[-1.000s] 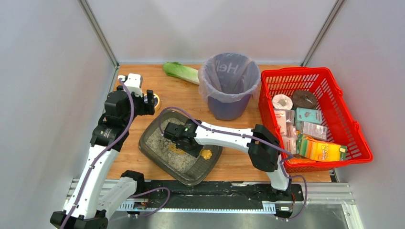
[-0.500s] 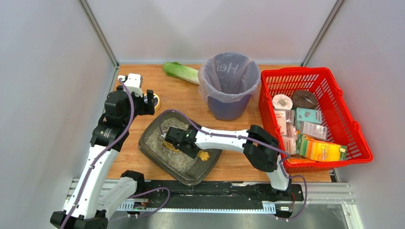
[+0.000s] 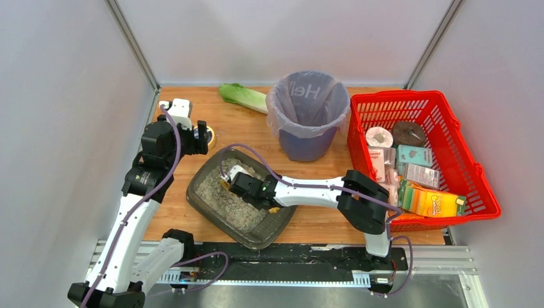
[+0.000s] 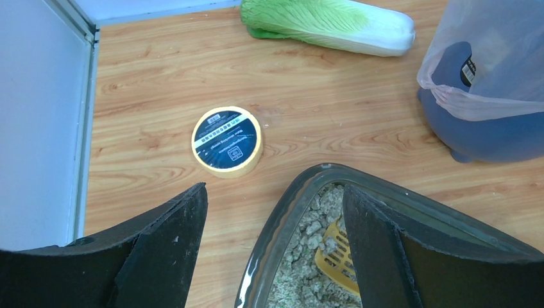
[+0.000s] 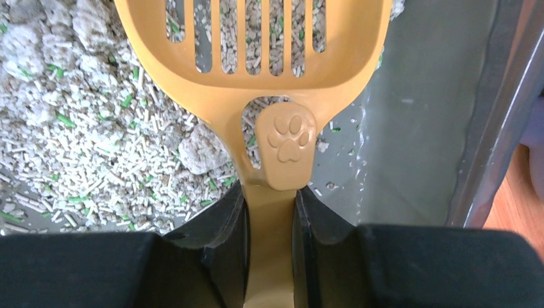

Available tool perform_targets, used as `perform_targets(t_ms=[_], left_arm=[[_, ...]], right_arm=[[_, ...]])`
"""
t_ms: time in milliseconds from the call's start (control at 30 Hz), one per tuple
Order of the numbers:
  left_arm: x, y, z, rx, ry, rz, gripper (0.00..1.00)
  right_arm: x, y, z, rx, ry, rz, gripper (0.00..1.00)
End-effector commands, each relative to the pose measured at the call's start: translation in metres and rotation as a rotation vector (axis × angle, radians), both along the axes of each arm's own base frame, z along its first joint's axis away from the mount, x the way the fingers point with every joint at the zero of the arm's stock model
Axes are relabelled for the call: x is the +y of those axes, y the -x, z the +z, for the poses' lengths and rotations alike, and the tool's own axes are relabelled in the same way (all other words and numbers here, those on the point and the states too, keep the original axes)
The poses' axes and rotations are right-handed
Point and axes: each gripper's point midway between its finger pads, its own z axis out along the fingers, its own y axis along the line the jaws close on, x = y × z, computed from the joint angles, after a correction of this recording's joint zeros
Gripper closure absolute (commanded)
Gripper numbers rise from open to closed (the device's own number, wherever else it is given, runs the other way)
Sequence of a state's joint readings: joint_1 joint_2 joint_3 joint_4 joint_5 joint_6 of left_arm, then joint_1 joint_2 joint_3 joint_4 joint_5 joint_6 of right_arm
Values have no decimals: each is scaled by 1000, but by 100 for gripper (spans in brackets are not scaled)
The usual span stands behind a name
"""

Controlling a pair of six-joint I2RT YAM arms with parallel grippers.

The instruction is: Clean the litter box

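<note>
The litter box (image 3: 196,200) is a dark grey tray of grey-beige litter at the table's front left; its rim also shows in the left wrist view (image 4: 290,212). My right gripper (image 3: 238,185) is low inside it, shut on the handle of a yellow slotted scoop (image 5: 256,58). The scoop's head lies on the litter near the tray's far end, with clumps (image 5: 200,151) beside it. The right wrist view shows my right gripper (image 5: 269,206) clamped on the handle. My left gripper (image 4: 272,192) is open and empty above the tray's far-left rim.
A purple bag-lined bin (image 3: 306,115) stands behind the tray. A red mesh basket (image 3: 417,154) of groceries sits at the right. A cabbage (image 3: 242,96) lies at the back. A tape roll (image 4: 227,141) lies left of the tray, near the side wall.
My right gripper has pushed the scoop across the litter toward the tray's far-left end, with the forearm dropping lower. The left arm has not moved.
</note>
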State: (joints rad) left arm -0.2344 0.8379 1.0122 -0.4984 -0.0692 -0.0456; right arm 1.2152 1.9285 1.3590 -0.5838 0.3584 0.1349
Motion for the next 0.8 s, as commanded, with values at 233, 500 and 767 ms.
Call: perform_targets(t_ms=[233, 500, 767], left_arm=[[-3, -3, 9, -29, 5, -15, 15], [-6, -3, 8, -25, 16, -26, 15], [-5, -4, 8, -24, 13, -21, 15]], right_arm=[[13, 2, 22, -58, -109, 12, 100], [7, 15, 36, -64, -118, 39, 100], [2, 24, 50, -109, -105, 55, 100]])
